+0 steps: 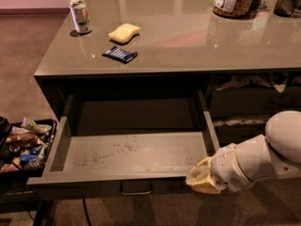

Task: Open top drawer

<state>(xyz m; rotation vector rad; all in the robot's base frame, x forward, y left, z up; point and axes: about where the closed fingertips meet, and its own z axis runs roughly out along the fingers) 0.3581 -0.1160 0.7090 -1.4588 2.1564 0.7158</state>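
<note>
At its front-right corner: gripper [203, 179] just beside top drawer [94, 187] | drawer open

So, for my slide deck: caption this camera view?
Wide dark grey-green metal top drawer stands open; cream gripper beside its front right corner.

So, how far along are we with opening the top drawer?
Done, by the look of it: the top drawer is pulled well out from under the desktop, with its speckled floor exposed. In hand: the gripper sits by the drawer's front right corner, away from the central handle. Left: probably only backing the arm away.
</note>
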